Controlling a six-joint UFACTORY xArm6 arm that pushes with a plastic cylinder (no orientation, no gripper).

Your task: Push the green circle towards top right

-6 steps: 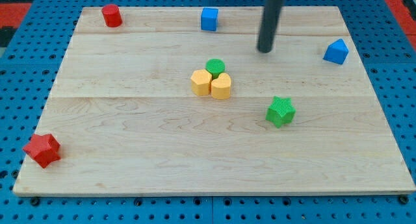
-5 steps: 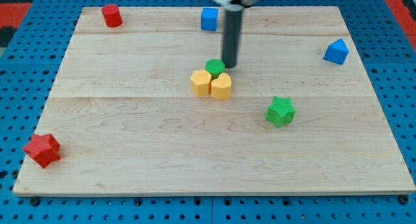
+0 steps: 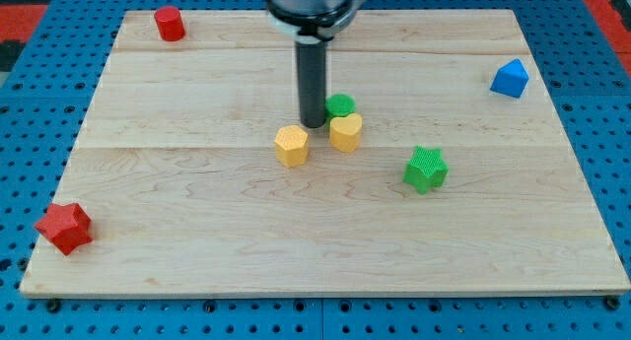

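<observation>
Moving just left of the green circle [image 3: 341, 105], my tip [image 3: 313, 124] has no pincer to open or close; the touching yellow heart [image 3: 345, 133] below could get dragged along.

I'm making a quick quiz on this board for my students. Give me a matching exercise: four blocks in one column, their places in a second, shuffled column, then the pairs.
Blocks:
1. green circle
2. red star
3. blue block
4. green star

Places:
A. near the view's right edge, upper part
B. touching the top of a yellow block, just right of my tip
C. right of centre, alone
D. bottom left corner

Pairs: 1-B, 2-D, 3-A, 4-C
</observation>
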